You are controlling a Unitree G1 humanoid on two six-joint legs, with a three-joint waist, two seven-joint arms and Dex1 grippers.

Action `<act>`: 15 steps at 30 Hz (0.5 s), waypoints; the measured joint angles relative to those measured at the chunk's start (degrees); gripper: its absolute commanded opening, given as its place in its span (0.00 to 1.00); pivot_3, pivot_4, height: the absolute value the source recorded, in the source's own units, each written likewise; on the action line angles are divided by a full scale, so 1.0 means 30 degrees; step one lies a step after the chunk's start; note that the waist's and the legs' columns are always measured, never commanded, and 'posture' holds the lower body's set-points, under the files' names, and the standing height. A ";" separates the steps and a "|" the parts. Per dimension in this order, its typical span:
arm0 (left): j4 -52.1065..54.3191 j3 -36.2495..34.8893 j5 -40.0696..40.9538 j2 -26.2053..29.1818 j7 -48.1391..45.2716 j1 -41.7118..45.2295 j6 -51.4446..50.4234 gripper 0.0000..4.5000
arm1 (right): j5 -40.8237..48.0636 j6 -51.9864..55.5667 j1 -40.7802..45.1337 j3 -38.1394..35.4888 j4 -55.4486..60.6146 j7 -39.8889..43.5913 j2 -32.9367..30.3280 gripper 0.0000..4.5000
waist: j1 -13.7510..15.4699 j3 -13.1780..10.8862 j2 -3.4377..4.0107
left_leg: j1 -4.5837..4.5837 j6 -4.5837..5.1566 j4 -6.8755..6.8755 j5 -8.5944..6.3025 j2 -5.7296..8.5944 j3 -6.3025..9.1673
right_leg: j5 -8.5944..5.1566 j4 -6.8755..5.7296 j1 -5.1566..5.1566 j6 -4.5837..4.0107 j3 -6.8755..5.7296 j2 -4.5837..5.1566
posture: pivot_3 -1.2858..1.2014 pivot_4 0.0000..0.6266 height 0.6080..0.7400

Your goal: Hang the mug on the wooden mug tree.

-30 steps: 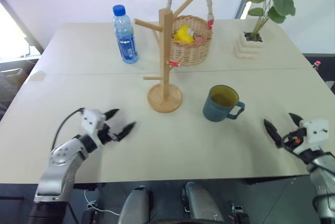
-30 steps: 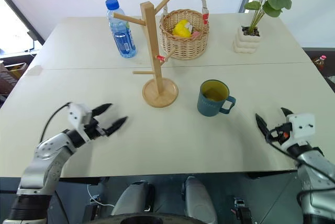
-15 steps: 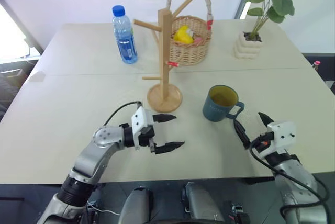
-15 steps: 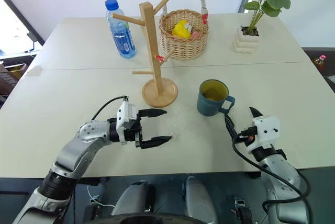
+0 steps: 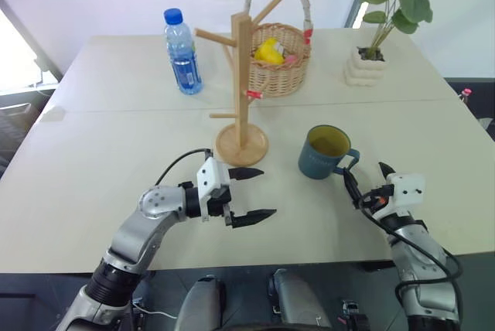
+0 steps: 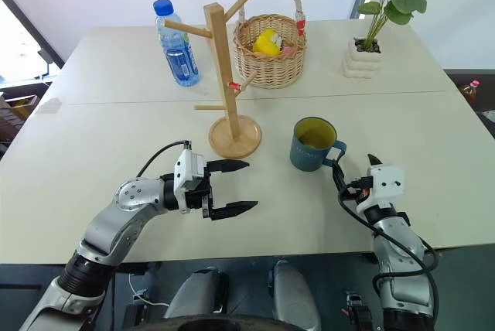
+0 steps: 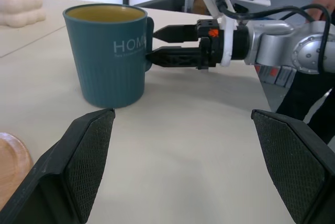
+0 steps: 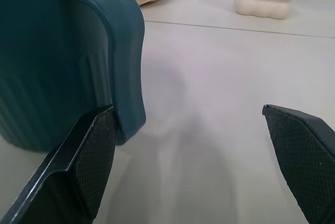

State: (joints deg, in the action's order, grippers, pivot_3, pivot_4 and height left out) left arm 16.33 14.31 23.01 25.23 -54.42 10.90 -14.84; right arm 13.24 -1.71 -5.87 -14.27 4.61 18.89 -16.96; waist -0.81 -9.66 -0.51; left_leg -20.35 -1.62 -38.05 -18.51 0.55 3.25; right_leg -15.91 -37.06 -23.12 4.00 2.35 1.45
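Step in hand: approach to grasp, nothing picked yet. The mug (image 5: pixel 325 151) stands upright on the desk (image 5: pixel 100 153), handle (image 5: pixel 349 162) pointing toward the right tool (image 5: pixel 364 183).

Right tool: fingers spread wide, empty, aimed level at the handle. In the left wrist view its two fingertips sit right at the handle, one above the other, roughly straddling the loop; can't tell if either touches. In the right wrist view the handle sits right against one finger (image 8: pixel 86 156), and the other finger is well off to the side, so the handle is off-centre in the gap.

Left tool (image 5: pixel 249 192): also wide open, empty, pointing across the desk toward the mug from the other side, near but clearly apart. It sits just in front of the wooden mug tree (image 5: pixel 242 87) base.

Mug tree stands just left of the mug, pegs free, with a water bottle (image 5: pixel 182 52) and wicker basket (image 5: pixel 280 60) behind it.

Next move, my read: centre the right tool on the handle or rim, then close. Risk: off-centre closing shoves or spins the mug instead of gripping. After that, lift and thread the handle loop over an angled peg.
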 measured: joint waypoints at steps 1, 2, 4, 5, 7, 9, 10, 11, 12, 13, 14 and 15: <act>0.0073 0.0008 0.0000 -0.0002 0.0034 -0.0027 -0.0001 1.00 | -0.0101 -0.0074 0.0249 0.0039 -0.0308 -0.0080 0.0039 0.99 | -0.0001 0.0000 0.0000 | 0.0000 0.0000 0.0000 0.0000 0.0000 -0.0001 | 0.0000 -0.0001 0.0000 0.0000 0.0001 0.0001 | 0.52 0.24 1.00; 0.0189 0.0008 0.0002 0.0000 0.0104 -0.0030 -0.0003 1.00 | -0.0244 -0.0129 0.0463 0.0117 -0.0620 -0.0151 0.0045 0.99 | 0.0005 0.0000 -0.0001 | 0.0000 0.0000 0.0000 0.0000 0.0000 0.0000 | 0.0000 -0.0001 0.0000 0.0000 0.0000 0.0000 | 0.52 0.24 1.00; 0.0334 0.0003 0.0004 0.0000 0.0195 -0.0029 -0.0005 1.00 | -0.0353 -0.0204 0.0801 0.0290 -0.1078 -0.0187 0.0113 0.99 | 0.0007 0.0001 0.0000 | 0.0000 0.0000 0.0000 0.0000 0.0000 0.0000 | 0.0000 -0.0003 0.0000 0.0000 0.0000 0.0000 | 0.52 0.24 1.00; 0.0347 0.0003 0.0004 0.0001 0.0225 -0.0030 -0.0008 1.00 | -0.0384 -0.0300 0.0911 0.0362 -0.1224 -0.0181 0.0158 0.99 | 0.0017 0.0000 0.0000 | 0.0000 0.0000 0.0000 0.0000 0.0000 0.0002 | 0.0000 -0.0003 0.0000 0.0000 -0.0001 0.0000 | 0.52 0.24 1.00; 0.0347 0.0002 0.0004 0.0014 0.0295 -0.0029 -0.0023 1.00 | -0.0394 -0.0460 0.1059 0.0488 -0.1364 -0.0166 0.0222 0.87 | 0.0020 0.0001 0.0000 | 0.0000 0.0000 -0.0001 0.0000 0.0001 0.0001 | 0.0001 -0.0003 0.0000 0.0000 -0.0001 0.0002 | 0.52 0.24 1.00; 0.0349 0.0003 0.0005 0.0022 0.0322 -0.0029 -0.0031 1.00 | -0.0393 -0.0529 0.1285 0.0593 -0.1613 -0.0140 0.0294 0.69 | 0.0008 0.0000 0.0000 | 0.0000 0.0000 -0.0002 0.0000 0.0001 0.0000 | 0.0001 -0.0003 0.0000 0.0001 0.0000 0.0002 | 0.52 0.24 1.00; 0.0349 0.0002 0.0005 0.0032 0.0338 -0.0030 -0.0032 1.00 | -0.0388 -0.0531 0.1411 0.0677 -0.1702 -0.0106 0.0331 0.58 | 0.0008 0.0000 0.0000 | 0.0001 0.0000 -0.0002 0.0000 0.0001 0.0001 | 0.0001 -0.0003 0.0000 0.0001 0.0000 0.0001 | 0.52 0.24 1.00; 0.0349 0.0002 0.0005 0.0038 0.0360 -0.0030 -0.0032 1.00 | -0.0379 -0.0535 0.1539 0.0738 -0.1744 -0.0060 0.0391 0.46 | 0.0006 0.0001 0.0000 | 0.0002 0.0000 -0.0002 0.0000 0.0000 0.0001 | 0.0001 -0.0005 0.0000 0.0001 -0.0001 0.0001 | 0.52 0.24 1.00; 0.0350 0.0001 0.0005 0.0044 0.0383 -0.0030 -0.0032 1.00 | -0.0374 -0.0549 0.1636 0.0828 -0.1760 -0.0001 0.0433 0.32 | 0.0005 0.0001 0.0001 | 0.0003 0.0000 -0.0002 0.0000 0.0000 0.0002 | 0.0001 -0.0008 0.0000 0.0001 -0.0001 0.0000 | 0.52 0.24 1.00; 0.0350 0.0000 0.0004 0.0065 0.0409 -0.0030 -0.0032 1.00 | -0.0360 -0.0558 0.1701 0.0896 -0.1780 0.0057 0.0470 0.23 | 0.0006 0.0001 0.0001 | 0.0003 0.0000 -0.0002 0.0000 0.0000 0.0003 | 0.0001 -0.0008 0.0000 0.0001 -0.0001 0.0000 | 0.52 0.24 1.00; 0.0350 -0.0002 0.0003 0.0106 0.0454 -0.0030 -0.0032 1.00 | -0.0341 -0.0558 0.1769 0.0925 -0.1808 0.0135 0.0523 0.09 | 0.0005 0.0001 0.0001 | 0.0002 0.0000 -0.0002 0.0000 0.0000 0.0002 | 0.0001 -0.0008 -0.0001 0.0001 -0.0001 0.0000 | 0.52 0.24 1.00; 0.0350 -0.0018 0.0002 0.0146 0.0518 -0.0031 -0.0031 1.00 | -0.0320 -0.0568 0.1829 0.0983 -0.1812 0.0193 0.0568 0.01 | 0.0005 0.0001 0.0001 | 0.0002 0.0000 -0.0002 0.0000 0.0000 0.0002 | 0.0001 -0.0008 0.0000 0.0001 -0.0001 0.0001 | 0.52 0.24 1.00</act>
State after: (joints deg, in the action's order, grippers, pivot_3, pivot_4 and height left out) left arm 17.38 14.25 23.01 25.67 -52.87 10.80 -14.94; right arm 12.28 -3.41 -0.38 -11.32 -0.82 19.46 -15.26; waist -0.79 -9.66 -0.50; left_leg -20.34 -1.62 -38.05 -18.51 0.55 3.26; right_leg -15.91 -37.09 -23.12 4.00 2.35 1.45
